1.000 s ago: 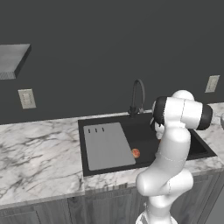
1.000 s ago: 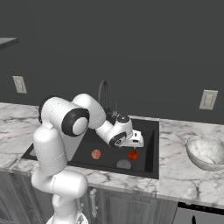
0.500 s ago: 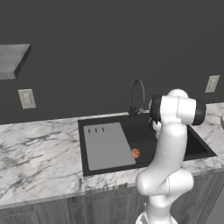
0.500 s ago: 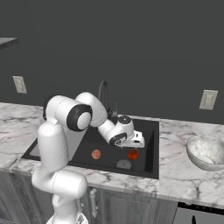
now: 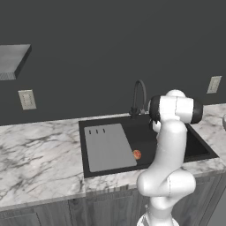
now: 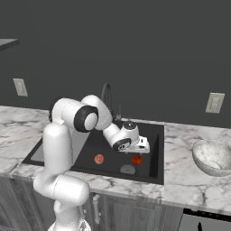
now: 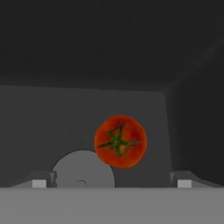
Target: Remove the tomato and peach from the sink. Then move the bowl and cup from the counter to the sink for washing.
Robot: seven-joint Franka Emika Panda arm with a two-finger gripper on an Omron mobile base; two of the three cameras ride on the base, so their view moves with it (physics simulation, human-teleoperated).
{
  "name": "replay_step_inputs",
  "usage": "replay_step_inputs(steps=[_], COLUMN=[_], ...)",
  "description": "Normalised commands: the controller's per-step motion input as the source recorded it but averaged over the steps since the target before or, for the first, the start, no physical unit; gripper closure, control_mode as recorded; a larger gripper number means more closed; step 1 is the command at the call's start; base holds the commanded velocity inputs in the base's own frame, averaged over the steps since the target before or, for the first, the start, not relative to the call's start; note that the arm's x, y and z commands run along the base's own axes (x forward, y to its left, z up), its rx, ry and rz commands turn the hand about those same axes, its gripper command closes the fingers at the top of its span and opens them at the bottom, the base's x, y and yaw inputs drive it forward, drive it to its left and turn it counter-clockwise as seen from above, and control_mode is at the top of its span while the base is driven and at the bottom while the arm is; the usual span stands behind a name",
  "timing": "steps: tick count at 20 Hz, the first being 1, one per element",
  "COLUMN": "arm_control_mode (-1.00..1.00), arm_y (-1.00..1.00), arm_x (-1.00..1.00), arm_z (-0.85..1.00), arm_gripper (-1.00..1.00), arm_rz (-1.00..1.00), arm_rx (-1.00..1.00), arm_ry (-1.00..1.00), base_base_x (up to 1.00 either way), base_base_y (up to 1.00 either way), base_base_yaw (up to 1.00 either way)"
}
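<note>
The deep red tomato (image 7: pixel 120 141) with its green star top lies on the floor of the black sink (image 6: pixel 155 149), next to the round drain (image 7: pixel 83 169). My gripper (image 6: pixel 139 151) hangs open just above the tomato (image 6: pixel 136 159), its fingertips (image 7: pixel 39 181) spread wide on either side with nothing between them. The paler peach (image 6: pixel 99 159) rests further left in the basin, beside the grey flat panel (image 5: pixel 108 145); the peach (image 5: pixel 137 154) is apart from the gripper. The speckled pale bowl (image 6: pixel 212 155) stands on the marble counter (image 6: pixel 185 182) right of the sink. The cup is out of view.
A black gooseneck faucet (image 5: pixel 140 95) rises behind the basin. Sink walls close in around the hand (image 7: pixel 192 127). Wall outlets (image 6: pixel 214 102) sit above the counter. A broad stretch of counter (image 5: pixel 39 154) lies left of the sink.
The hand has sunk a little lower into the sink toward the tomato, and the upper arm has leaned slightly right. Both fruits lie where they were.
</note>
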Motion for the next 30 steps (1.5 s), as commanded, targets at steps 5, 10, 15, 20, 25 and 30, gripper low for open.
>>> replay_step_inputs(steps=[5,10,15,20,25,30], arm_control_mode=[-1.0,-1.0,-1.0,-1.0,-1.0,-1.0], arm_y=[-0.03,-0.03,-0.05,-0.06,-0.05,-0.04], arm_x=[0.09,0.1,0.08,0.11,0.12,0.11], arm_z=[-0.16,-0.17,-0.17,-0.19,-0.18,-0.18], arm_gripper=[-1.0,-1.0,-1.0,-1.0,-1.0,-1.0], arm_rz=[0.0,0.0,0.0,0.0,0.0,0.0], arm_rx=[0.0,0.0,0.0,-0.02,-0.02,-0.01], arm_ry=[0.0,0.0,0.0,0.0,0.0,0.0], base_base_x=[0.0,0.0,0.0,0.0,0.0,0.0], base_base_y=[0.0,0.0,0.0,0.0,0.0,0.0], base_base_yaw=[0.0,0.0,0.0,0.0,0.0,0.0])
